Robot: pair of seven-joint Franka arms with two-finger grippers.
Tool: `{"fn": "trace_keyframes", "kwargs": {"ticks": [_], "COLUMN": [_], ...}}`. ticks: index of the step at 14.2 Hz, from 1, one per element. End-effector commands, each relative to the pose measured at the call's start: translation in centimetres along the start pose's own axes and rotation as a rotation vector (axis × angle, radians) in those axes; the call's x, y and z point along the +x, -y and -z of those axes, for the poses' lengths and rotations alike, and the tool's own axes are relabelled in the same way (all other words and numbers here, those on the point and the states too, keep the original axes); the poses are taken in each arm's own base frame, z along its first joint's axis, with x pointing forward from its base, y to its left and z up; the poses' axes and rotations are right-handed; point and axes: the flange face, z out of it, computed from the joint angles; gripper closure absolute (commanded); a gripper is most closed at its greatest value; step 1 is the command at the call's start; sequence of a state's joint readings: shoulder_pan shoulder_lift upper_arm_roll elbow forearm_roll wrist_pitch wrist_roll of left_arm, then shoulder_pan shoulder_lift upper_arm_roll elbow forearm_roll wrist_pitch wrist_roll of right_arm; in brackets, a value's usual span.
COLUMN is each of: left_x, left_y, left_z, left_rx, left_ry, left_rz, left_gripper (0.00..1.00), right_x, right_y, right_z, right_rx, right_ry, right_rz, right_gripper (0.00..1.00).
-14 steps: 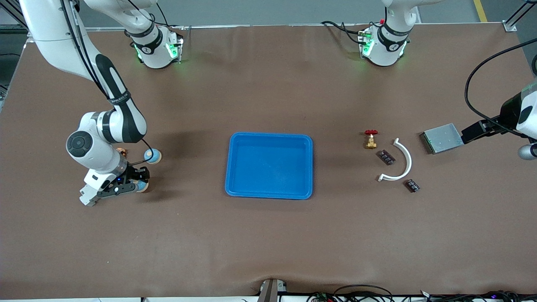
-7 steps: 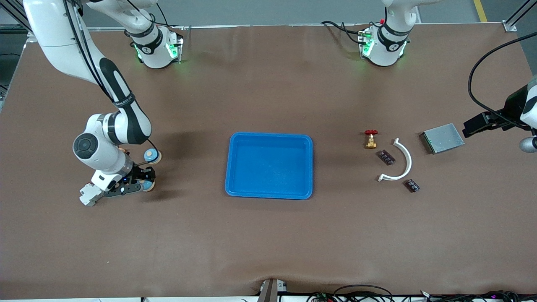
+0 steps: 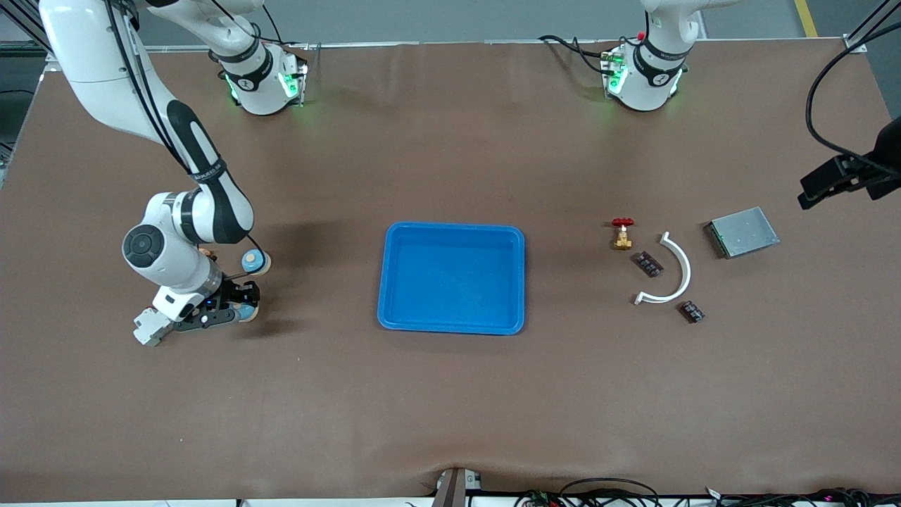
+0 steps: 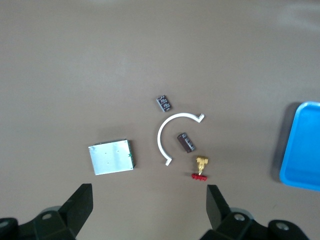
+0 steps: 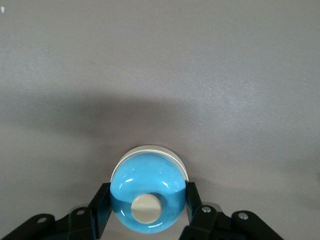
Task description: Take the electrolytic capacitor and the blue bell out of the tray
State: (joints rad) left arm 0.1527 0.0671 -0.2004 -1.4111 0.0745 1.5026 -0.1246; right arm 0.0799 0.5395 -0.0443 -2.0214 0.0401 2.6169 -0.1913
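My right gripper (image 3: 238,311) is low at the table near the right arm's end, its fingers closed on both sides of a blue bell (image 3: 246,310) with a cream button; in the right wrist view the bell (image 5: 147,192) fills the jaws of the gripper (image 5: 147,207). A second blue bell (image 3: 255,262) stands just beside it, farther from the front camera. Two dark capacitors (image 3: 647,264) (image 3: 692,311) lie near a white arc; the left wrist view shows them too (image 4: 186,142) (image 4: 164,103). My left gripper (image 3: 809,193) (image 4: 149,205) is open and empty, up in the air over the table's left-arm end.
A blue tray (image 3: 454,227) sits mid-table, empty. A red-handled brass valve (image 3: 622,233), a white arc (image 3: 680,271) and a grey metal plate (image 3: 742,231) lie toward the left arm's end.
My left gripper has risen and drawn away from the grey plate toward the table's end. My right gripper shifted slightly toward the tray with the bell, then held still.
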Motion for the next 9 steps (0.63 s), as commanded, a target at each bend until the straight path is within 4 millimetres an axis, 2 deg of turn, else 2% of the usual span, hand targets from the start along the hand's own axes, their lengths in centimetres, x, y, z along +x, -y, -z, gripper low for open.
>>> {"fn": "trace_keyframes", "kwargs": {"ticks": [1,2,3,5,9], "left_x": [-2.9,-3.5,-4.1,-4.4,-5.7], "left_y": [-0.4,0.3,0.9,1.3,0.8], "left_z": [0.3,0.6,0.5,0.4,1.0], "left_rx": [-0.004,-0.003,-0.007,-0.036,-0.038], "left_ry": [0.013,0.010,0.019,0.019,0.012], "left_rz": [-0.031,-0.017,-0.007,-0.001,-0.014], "left_gripper": [0.00,0.00,0.00,0.00,0.00], "right_x": [0.1,0.1,0.1,0.2,0.2], "right_y": [-0.7,-0.8,-0.8,-0.6,0.1], "right_z": [-0.4,-0.4,-0.5,-0.5,-0.2], "right_rx": [0.014,0.014,0.014,0.013,0.016], "right_ry": [-0.015,-0.015,-0.019,-0.023,-0.017], "right_rz": [-0.001,-0.003,-0.006,-0.004,-0.003], "right_gripper": [1.00,0.61,0.01,0.00,0.00]}}
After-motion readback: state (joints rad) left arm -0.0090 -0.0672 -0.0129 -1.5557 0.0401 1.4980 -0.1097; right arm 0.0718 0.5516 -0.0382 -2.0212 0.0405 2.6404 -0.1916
